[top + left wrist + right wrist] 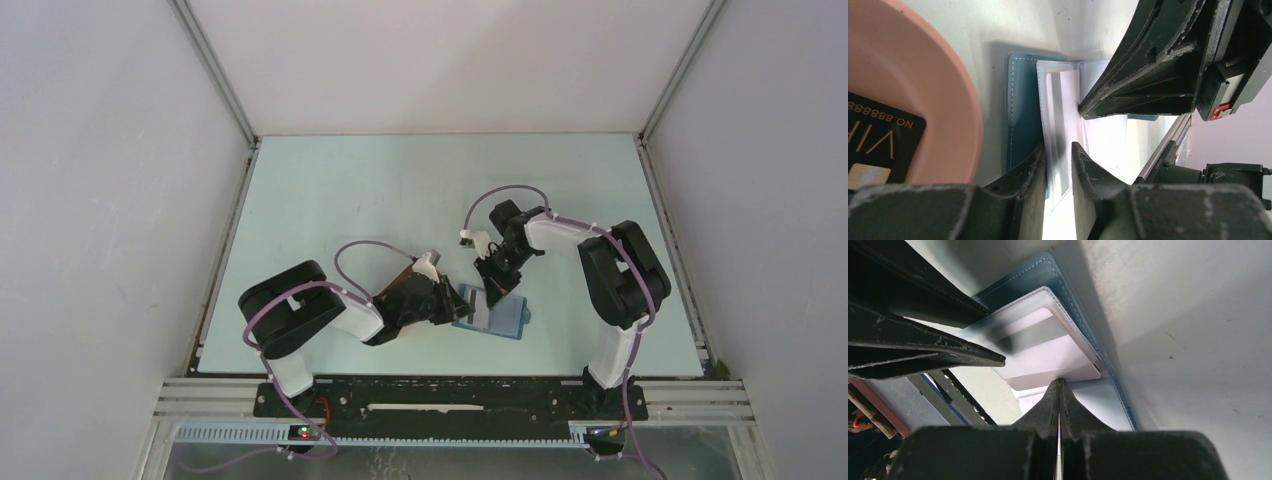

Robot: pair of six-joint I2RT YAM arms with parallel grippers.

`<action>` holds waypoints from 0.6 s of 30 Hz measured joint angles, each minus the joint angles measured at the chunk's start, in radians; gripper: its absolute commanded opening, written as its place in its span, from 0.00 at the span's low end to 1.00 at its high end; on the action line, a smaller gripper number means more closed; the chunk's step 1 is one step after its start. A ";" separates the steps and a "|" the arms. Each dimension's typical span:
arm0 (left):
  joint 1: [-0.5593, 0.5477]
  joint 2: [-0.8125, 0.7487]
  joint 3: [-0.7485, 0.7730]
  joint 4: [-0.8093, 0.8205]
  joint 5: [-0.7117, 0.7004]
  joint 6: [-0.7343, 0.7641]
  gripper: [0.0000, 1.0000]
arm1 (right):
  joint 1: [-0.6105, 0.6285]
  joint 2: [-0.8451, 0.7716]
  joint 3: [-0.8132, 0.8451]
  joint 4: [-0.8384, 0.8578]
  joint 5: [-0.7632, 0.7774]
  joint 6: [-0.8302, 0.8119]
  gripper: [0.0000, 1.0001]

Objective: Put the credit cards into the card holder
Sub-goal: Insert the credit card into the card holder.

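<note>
Since the left pincer is spread a little around the clear pocket of the card holder, and the right pincer, pressed together, only pokes its edge, the pale card just ahead could slide out.

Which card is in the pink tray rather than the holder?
The black VIP card, lying in the pink tray. The pale card is inside a clear sleeve of the blue card holder.
</note>
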 measured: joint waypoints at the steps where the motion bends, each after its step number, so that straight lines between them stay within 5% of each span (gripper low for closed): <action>1: 0.000 0.000 0.000 0.002 0.001 0.001 0.31 | 0.000 0.002 0.002 0.001 -0.003 0.004 0.00; 18: 0.000 0.002 0.000 0.011 0.011 0.013 0.32 | 0.000 0.028 0.013 0.017 -0.058 0.068 0.01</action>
